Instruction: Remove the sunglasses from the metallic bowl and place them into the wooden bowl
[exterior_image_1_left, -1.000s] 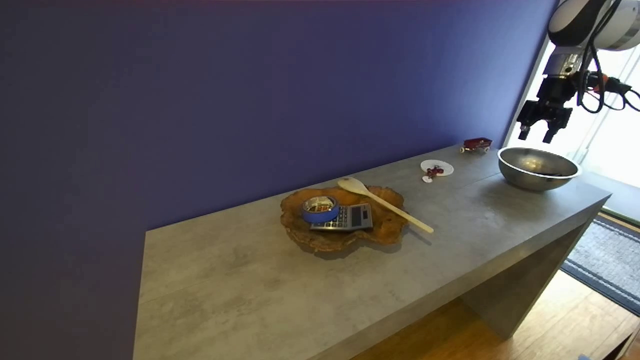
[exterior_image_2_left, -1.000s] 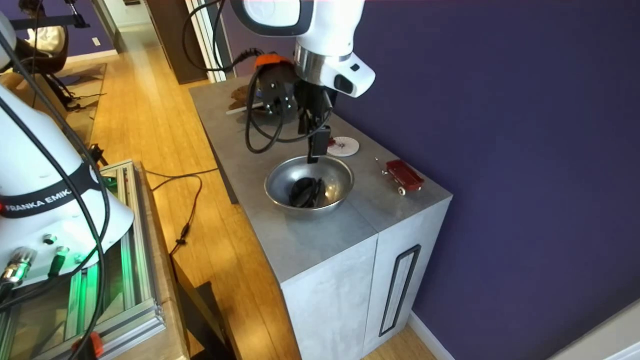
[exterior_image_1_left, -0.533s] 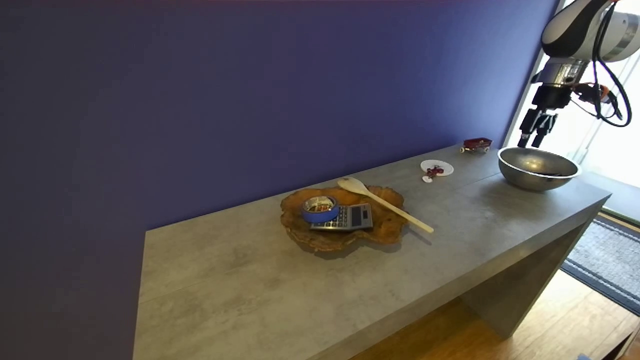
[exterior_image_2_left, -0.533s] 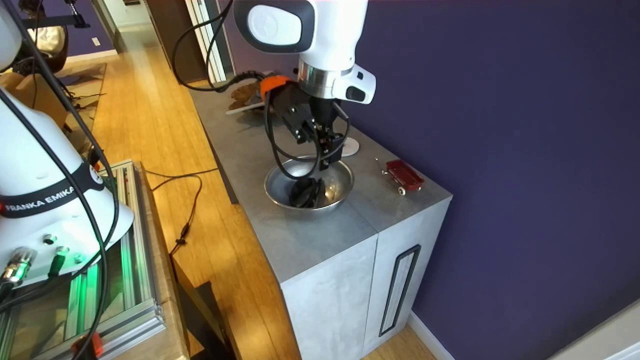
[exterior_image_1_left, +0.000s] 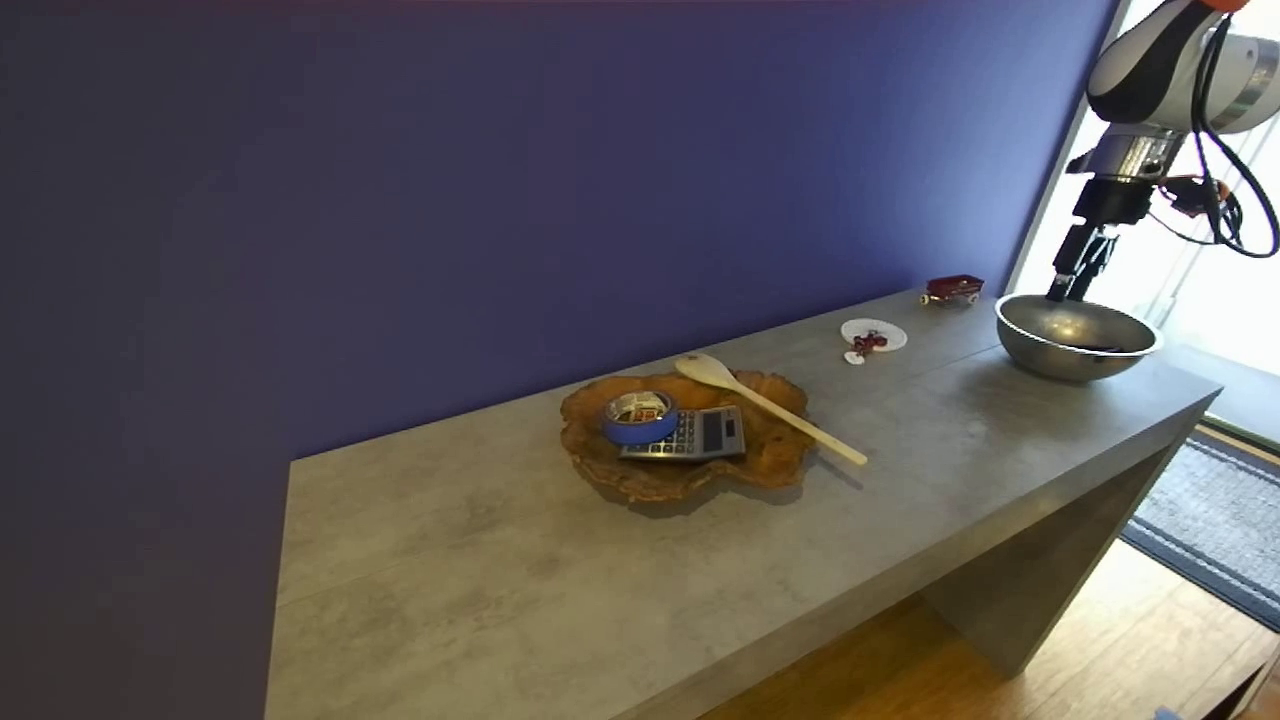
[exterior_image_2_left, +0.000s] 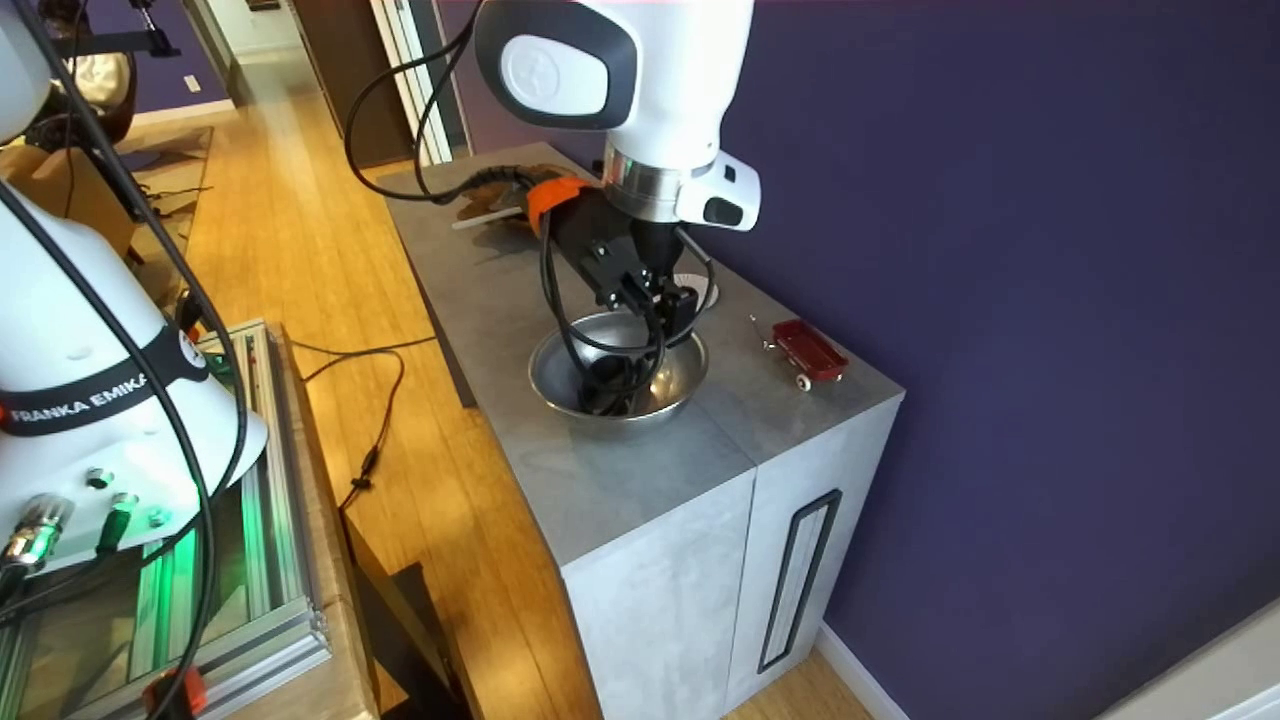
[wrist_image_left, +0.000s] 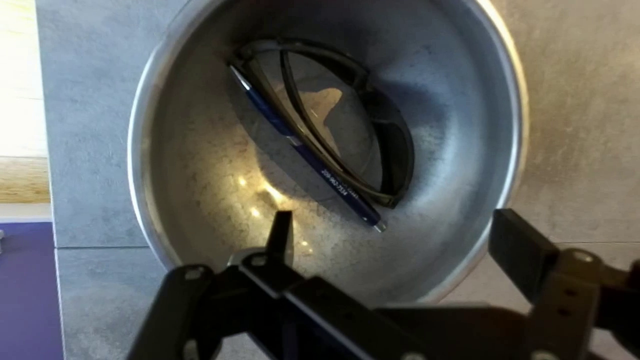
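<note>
The metallic bowl (exterior_image_1_left: 1055, 361) stands at the table's end; its silver rim and wall also show in an exterior view (exterior_image_2_left: 543, 378) and the wrist view (wrist_image_left: 200, 165). The dark sunglasses (wrist_image_left: 394, 145) lie folded inside it, against a blue pen (wrist_image_left: 312, 157); they also show in an exterior view (exterior_image_2_left: 600, 392), partly behind a cable. My gripper (exterior_image_1_left: 1068, 292) is above the bowl, pointing down. In the wrist view my gripper (wrist_image_left: 392, 215) is open and empty, its fingertips beside the sunglasses, not around them. The wooden bowl (exterior_image_1_left: 655, 488) sits farther along the table, mostly hidden in an exterior view (exterior_image_2_left: 484, 190).
The wooden bowl holds a blue tape roll (exterior_image_1_left: 641, 432), a calculator (exterior_image_1_left: 700, 436) and a wooden spoon (exterior_image_1_left: 770, 408) whose handle overhangs the rim. A white dish (exterior_image_1_left: 885, 336) with small red items and a red toy wagon (exterior_image_2_left: 808, 350) stand near the purple wall (exterior_image_1_left: 600, 200).
My gripper has turned about its wrist axis and come down closer to the metallic bowl. The bowls and the sunglasses have not moved.
</note>
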